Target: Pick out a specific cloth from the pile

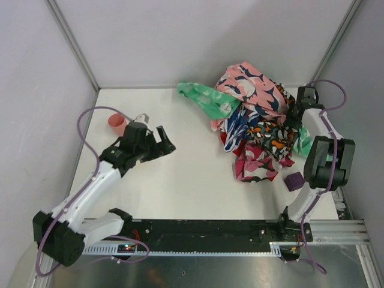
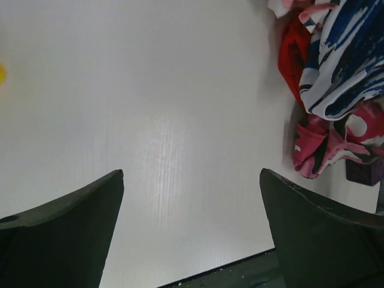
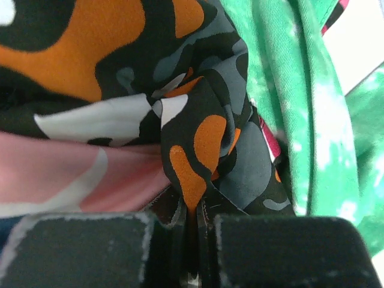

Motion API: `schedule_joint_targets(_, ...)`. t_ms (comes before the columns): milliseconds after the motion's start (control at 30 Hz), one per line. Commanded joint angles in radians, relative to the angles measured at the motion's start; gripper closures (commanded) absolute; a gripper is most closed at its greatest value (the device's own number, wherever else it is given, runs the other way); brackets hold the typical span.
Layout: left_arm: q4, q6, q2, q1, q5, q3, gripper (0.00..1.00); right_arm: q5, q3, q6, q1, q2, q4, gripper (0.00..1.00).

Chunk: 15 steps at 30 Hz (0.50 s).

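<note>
The pile [image 1: 255, 120] of patterned cloths lies at the back right of the table: pink with navy on top, mint green [image 1: 204, 99] spilling left, blue-white, orange-black-white camouflage [image 1: 273, 133], magenta [image 1: 255, 165] at the front. My right gripper [image 1: 295, 114] is at the pile's right side, shut on a fold of the camouflage cloth [image 3: 198, 144], with green cloth [image 3: 312, 120] to its right and pink cloth [image 3: 78, 177] to its left. My left gripper [image 1: 166, 144] is open and empty over bare table, well left of the pile [image 2: 342, 78].
A pink cup [image 1: 117, 125] stands at the left behind the left arm. A small purple block [image 1: 294, 181] lies by the pile's front right, also in the left wrist view [image 2: 363, 171]. Walls close the table at the back and both sides.
</note>
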Motion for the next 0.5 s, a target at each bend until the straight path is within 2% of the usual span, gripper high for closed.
schedule_joint_targets(0, 0.225, 0.081, 0.125, -0.022, 0.191, 0.029, 0.0, 0.083, -0.014, 0.045, -0.033, 0.1, -0.062, 1.0)
schedule_joint_targets(67, 0.249, 0.094, 0.193, -0.044, 0.207, 0.058, 0.0, 0.087, -0.014, 0.047, -0.041, 0.121, -0.068, 0.95)
schedule_joint_targets(200, 0.293, 0.128, 0.293, -0.101, 0.196, 0.108, 0.0, 0.078, -0.014, 0.031, -0.048, 0.118, -0.062, 0.91)
schedule_joint_targets(467, 0.382, 0.106, 0.594, -0.138, 0.216, 0.261, 0.0, 0.057, -0.013, 0.038, -0.084, 0.158, -0.074, 0.91)
